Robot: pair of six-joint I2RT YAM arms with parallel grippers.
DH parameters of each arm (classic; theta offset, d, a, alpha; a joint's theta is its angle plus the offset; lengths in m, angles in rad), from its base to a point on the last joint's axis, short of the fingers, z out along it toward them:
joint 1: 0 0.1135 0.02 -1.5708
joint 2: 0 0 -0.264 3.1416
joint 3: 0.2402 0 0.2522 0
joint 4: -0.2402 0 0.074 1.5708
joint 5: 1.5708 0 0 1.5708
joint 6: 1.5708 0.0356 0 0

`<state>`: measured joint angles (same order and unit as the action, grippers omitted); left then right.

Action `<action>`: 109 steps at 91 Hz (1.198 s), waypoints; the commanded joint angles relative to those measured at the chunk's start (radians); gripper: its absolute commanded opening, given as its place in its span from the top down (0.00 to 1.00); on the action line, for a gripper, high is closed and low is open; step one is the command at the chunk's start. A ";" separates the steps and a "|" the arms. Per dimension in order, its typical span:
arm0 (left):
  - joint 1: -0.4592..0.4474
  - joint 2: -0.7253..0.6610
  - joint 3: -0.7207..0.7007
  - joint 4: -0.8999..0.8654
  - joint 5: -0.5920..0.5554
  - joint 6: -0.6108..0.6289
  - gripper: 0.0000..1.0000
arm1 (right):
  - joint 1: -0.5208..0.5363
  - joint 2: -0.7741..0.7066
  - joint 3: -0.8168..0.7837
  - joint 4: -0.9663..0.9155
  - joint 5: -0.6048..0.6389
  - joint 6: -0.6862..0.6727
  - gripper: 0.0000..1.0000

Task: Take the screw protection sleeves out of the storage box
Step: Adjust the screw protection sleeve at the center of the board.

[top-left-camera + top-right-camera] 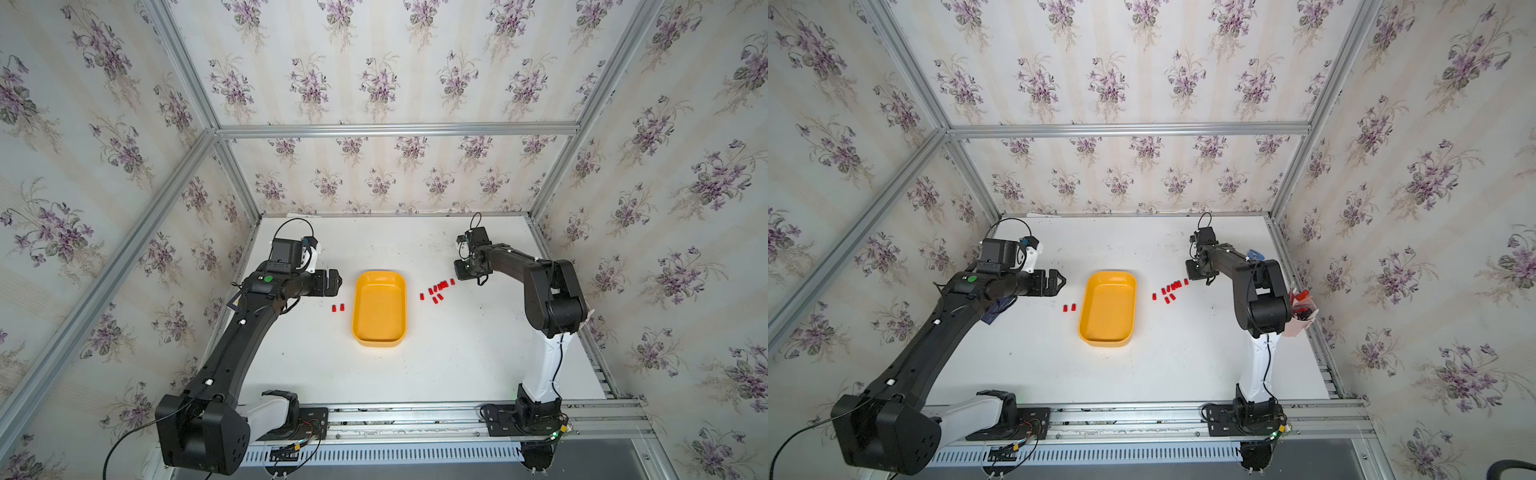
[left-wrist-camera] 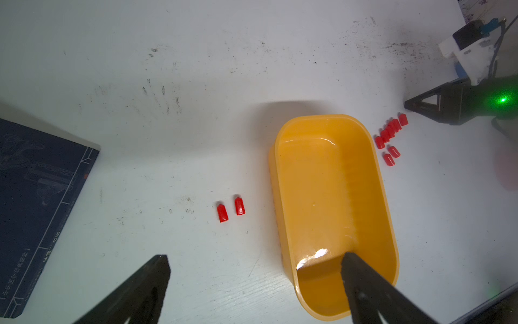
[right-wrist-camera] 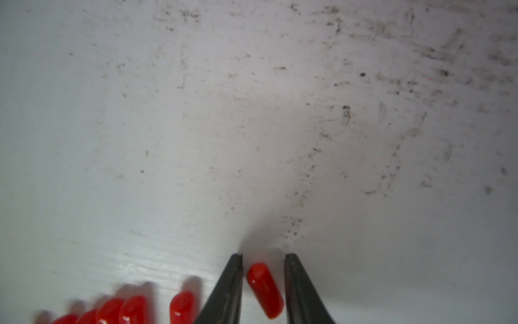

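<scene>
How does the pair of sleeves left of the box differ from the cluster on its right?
The pair is two sleeves lying apart; the cluster is about nine, mostly bunched. No gripper straddles the pair; the right gripper straddles one cluster sleeve. Both are red, on the table outside the box.

A white table (image 1: 457, 353), scuffed with dark marks toward its far side, carries everything here. A yellow tray (image 1: 378, 343) sits flat near the middle, its long sides running front to back. Two red caps (image 1: 337, 308) lie side by side on the bare surface just left of the tray. A loose cluster of red caps (image 1: 443, 285) lies to its right, near but not touching it. A dark blue booklet (image 2: 33, 202) lies flat well to the left. A pale pink cup (image 1: 1301, 324) shows at the right edge
</scene>
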<state>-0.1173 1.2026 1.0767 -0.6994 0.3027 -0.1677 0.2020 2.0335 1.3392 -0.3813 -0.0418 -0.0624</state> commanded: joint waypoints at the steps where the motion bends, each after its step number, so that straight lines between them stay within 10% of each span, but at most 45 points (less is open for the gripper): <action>1: 0.002 0.000 -0.001 0.009 -0.005 0.004 0.00 | 0.000 -0.003 -0.019 -0.044 -0.008 0.018 0.74; 56: 0.002 -0.008 -0.016 0.013 -0.001 0.003 0.01 | -0.001 -0.060 -0.092 -0.018 -0.085 0.148 0.82; 109: 0.002 -0.006 -0.018 0.014 0.004 0.003 0.00 | -0.001 -0.073 -0.102 -0.003 -0.073 0.156 0.67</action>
<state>-0.1165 1.1984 1.0599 -0.6960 0.3031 -0.1680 0.2020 1.9644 1.2366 -0.3359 -0.1310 0.0830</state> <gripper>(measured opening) 0.995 0.328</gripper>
